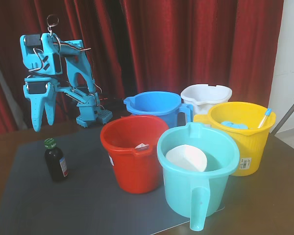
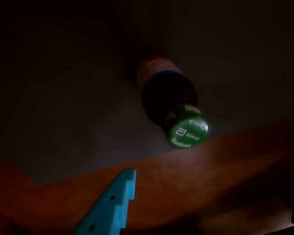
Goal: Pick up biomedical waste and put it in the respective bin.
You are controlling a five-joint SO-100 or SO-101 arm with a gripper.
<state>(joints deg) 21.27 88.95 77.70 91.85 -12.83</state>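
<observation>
At the left of the fixed view we see the jaws (image 1: 43,125) hanging above the desk (image 1: 19,142), parted a little and holding nothing. Below them, toward five o'clock, the medicine bottle (image 1: 55,160) stands upright on the dark mat (image 1: 63,205), apart from the fingers. Farther right, the red bucket (image 1: 133,152) sits at the bottle's three o'clock, with the royal-blue bucket (image 1: 154,105) behind it at twelve o'clock. In the dim wrist view we see the bottle's green cap (image 2: 187,131).
</observation>
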